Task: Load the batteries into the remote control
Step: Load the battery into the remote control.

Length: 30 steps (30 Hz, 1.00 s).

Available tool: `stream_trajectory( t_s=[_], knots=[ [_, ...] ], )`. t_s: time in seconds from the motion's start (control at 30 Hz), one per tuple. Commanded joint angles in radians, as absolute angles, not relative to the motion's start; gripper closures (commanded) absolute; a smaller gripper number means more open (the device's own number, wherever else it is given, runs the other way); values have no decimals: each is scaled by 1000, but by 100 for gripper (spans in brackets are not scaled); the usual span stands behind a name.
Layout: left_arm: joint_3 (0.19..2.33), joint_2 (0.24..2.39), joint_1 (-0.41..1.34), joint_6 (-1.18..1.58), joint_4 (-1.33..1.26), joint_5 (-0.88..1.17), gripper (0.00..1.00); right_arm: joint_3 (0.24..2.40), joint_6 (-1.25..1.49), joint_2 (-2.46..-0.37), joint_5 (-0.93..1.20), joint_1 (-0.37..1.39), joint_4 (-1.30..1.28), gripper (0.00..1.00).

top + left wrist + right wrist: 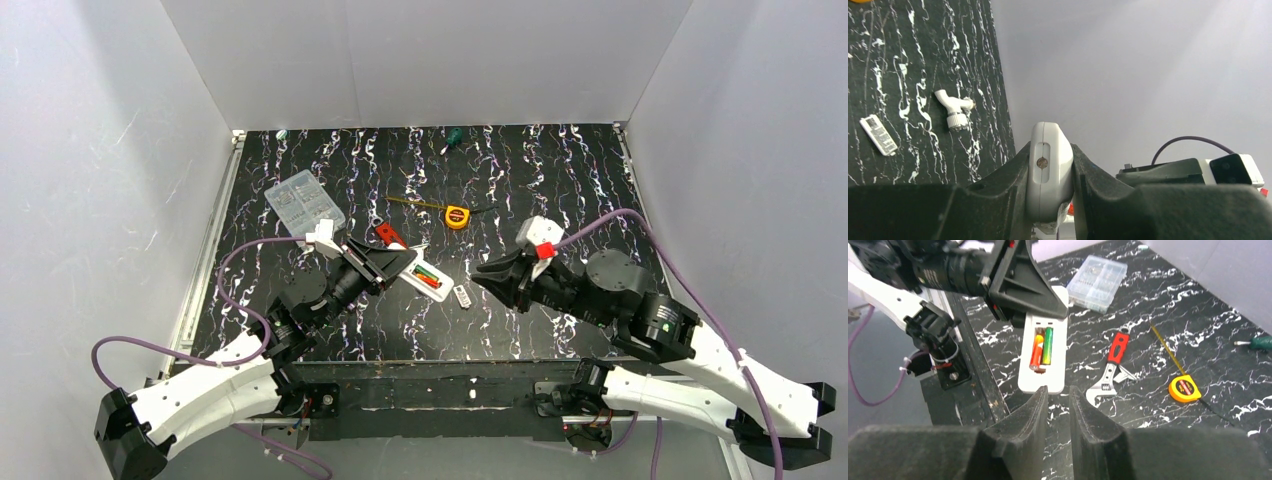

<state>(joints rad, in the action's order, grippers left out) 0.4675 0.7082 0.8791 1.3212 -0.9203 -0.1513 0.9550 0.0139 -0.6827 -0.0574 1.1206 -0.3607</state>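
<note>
The remote [425,278] sits at mid-table, bay side up, with one end gripped by the left pincer [395,262]. I take that hold to be a brace, keeping the open bay steady and facing the other arm. The batteries [430,275] show as a streak of green and red inside it. A small white ribbed piece [462,296], perhaps the bay's cover, lies on the table just beside the remote's free end. The right pincer [490,275] points at that end from near by and touches nothing.

From the left wrist, the remote's rounded end fills the space between the fingers [1013,170]. Both pads press flat on its sides, so the jaws are only as far apart as the remote is thick.

From the right wrist, two batteries lie side by side in the bay. The green one is straight, while the orange one slants against it and may not be fully seated. I cannot tell whether the remote rests on the table or hangs just over it. The right pincer's fingers leave only a narrow slit between them and hold nothing, their tips lined up with the remote's near end, which looks suited to pressing a battery down. A red-handled wrench [1113,365] lies just beside the remote.
</note>
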Motion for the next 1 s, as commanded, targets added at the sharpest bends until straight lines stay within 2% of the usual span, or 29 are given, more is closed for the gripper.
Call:
stream_trajectory(
  t_s=[0.0,0.2,0.47,0.7,0.97],
  knots=[
    [490,702,880,1363,-1028,-93,100,973,13,-659,-49,1123,-243,71],
    [519,724,880,1391,-1022,-37,100,949,3,-682,75,1123,-223,71],
    [550,774,880,1412,-1057,77,100,914,-225,-711,304,1123,-230,62],
    [594,812,880,1471,-981,243,100,933,-461,-657,473,1123,-355,61],
    [563,774,880,1482,-916,285,100,955,-513,-650,639,1117,-417,59]
  ],
)
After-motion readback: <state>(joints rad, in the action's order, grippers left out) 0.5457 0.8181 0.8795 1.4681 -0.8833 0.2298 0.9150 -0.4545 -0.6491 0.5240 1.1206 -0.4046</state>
